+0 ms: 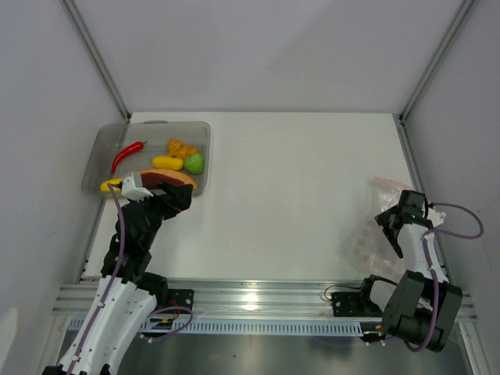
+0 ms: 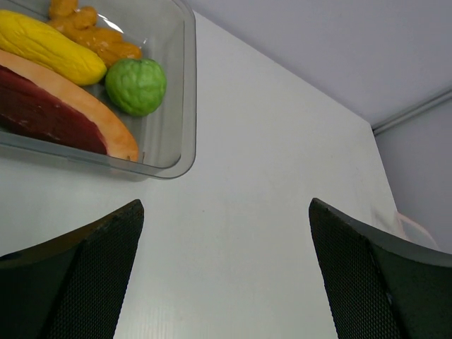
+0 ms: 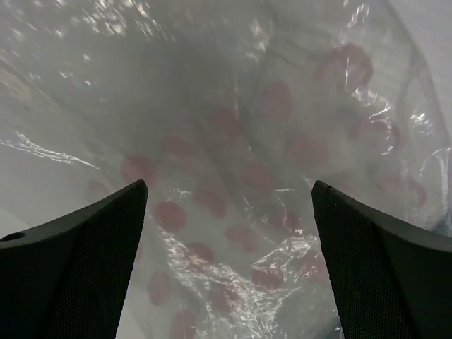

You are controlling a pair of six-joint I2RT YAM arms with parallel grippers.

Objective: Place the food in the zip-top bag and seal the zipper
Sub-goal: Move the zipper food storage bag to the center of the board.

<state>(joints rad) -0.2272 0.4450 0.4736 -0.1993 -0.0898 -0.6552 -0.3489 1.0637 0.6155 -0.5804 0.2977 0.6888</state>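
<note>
The food lies in a grey translucent tray at the far left: a red chili, yellow pieces, orange bits, a green round fruit and an orange-red slice. My left gripper is open and empty just in front of the tray's near right corner. The left wrist view shows the gripper, the slice and the green fruit. The clear zip-top bag lies crumpled at the right, with a faint pinkish zipper at its far edge. My right gripper hovers open over the bag.
White walls with metal corner posts close in the back and sides. The aluminium rail carrying both arm bases runs along the near edge. The bag carries pink dots.
</note>
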